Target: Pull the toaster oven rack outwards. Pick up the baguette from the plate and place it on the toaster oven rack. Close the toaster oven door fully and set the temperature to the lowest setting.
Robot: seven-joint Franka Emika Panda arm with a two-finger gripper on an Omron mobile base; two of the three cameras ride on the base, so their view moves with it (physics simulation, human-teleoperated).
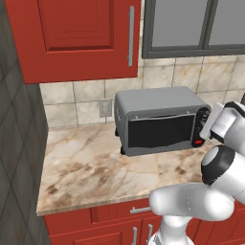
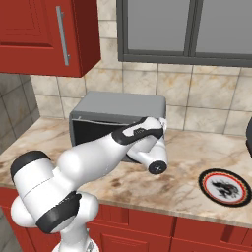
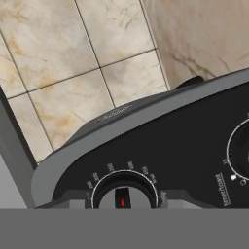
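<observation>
The toaster oven (image 1: pixel 160 119) sits at the back edge of the marble counter (image 1: pixel 91 167) against the tiled wall, its dark glass door (image 1: pixel 160 130) up and closed. The white arm reaches forward to the black control strip (image 1: pixel 202 127) at the oven's right end. The gripper (image 3: pixel 124 197) is right up on a dial knob (image 3: pixel 123 193), a finger either side, can't tell if it's actually pinching it.
</observation>
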